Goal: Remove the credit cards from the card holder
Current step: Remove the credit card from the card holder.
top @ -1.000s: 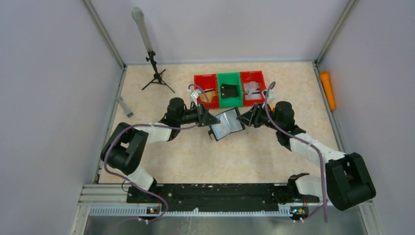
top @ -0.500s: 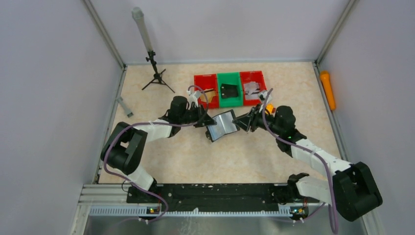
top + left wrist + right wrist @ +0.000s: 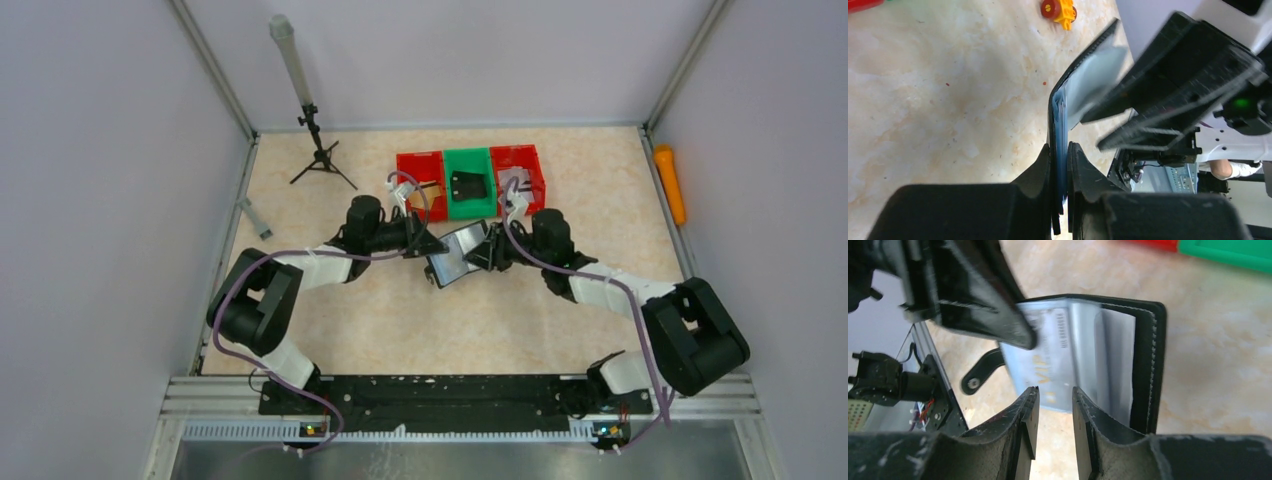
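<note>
The card holder [image 3: 458, 254] is a black folding wallet, spread open above the table with its pale shiny inside showing. My left gripper [image 3: 426, 249] is shut on its left edge; in the left wrist view the jaws [image 3: 1059, 148] pinch the thin stacked layers of the card holder [image 3: 1086, 75]. In the right wrist view a pale blue credit card [image 3: 1044, 358] with gold lettering sticks out of the card holder [image 3: 1149, 365]. My right gripper [image 3: 1055, 392] stands open just in front of that card's lower edge, with nothing between its fingers. From above, the right gripper [image 3: 481, 256] is at the holder's right half.
Behind the holder stand a red bin [image 3: 407, 170], a green bin [image 3: 485, 205] with a small black case [image 3: 467, 185], and another red bin [image 3: 537, 172]. A black tripod [image 3: 320, 155] is back left, an orange cylinder [image 3: 670, 183] by the right wall. A yellow-red toy [image 3: 1058, 9] lies nearby.
My right arm has swung left and its gripper has closed in on the holder's right half. The left gripper keeps its hold in nearly the same place.
</note>
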You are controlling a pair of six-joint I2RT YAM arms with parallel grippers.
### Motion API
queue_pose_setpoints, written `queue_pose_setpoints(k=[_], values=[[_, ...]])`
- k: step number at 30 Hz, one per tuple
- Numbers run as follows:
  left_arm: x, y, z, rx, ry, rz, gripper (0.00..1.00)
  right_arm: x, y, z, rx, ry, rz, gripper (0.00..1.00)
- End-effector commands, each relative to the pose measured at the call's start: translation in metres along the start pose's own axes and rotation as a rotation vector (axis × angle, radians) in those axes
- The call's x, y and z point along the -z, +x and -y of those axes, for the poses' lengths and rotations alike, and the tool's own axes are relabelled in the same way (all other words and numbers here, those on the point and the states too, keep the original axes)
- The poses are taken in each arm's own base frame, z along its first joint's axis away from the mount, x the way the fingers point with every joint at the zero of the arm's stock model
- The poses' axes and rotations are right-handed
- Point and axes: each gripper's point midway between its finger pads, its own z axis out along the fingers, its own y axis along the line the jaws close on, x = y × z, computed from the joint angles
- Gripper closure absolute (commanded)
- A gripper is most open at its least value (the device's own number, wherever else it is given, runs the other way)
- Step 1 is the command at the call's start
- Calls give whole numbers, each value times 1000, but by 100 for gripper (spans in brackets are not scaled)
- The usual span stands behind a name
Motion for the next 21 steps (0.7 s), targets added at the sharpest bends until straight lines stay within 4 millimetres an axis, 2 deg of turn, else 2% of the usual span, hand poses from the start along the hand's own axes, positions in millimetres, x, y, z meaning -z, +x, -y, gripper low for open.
queue_pose_setpoints(k=[1, 6, 10, 17, 21], values=[[5, -10, 34, -76, 133, 33, 100, 5, -26, 8, -58, -45, 65, 66], [7, -8, 48, -82, 203, 32, 100, 9, -29, 6, -53, -60, 77, 60], [12, -8, 63, -114, 262, 44, 100, 8, -28, -1, -60, -109, 66, 60], [16, -7, 71, -144, 277, 53, 100, 11, -28, -15, -76, -208, 69, 69], [17, -6, 75, -154, 300, 54, 100, 12, -28, -19, -85, -237, 65, 70]])
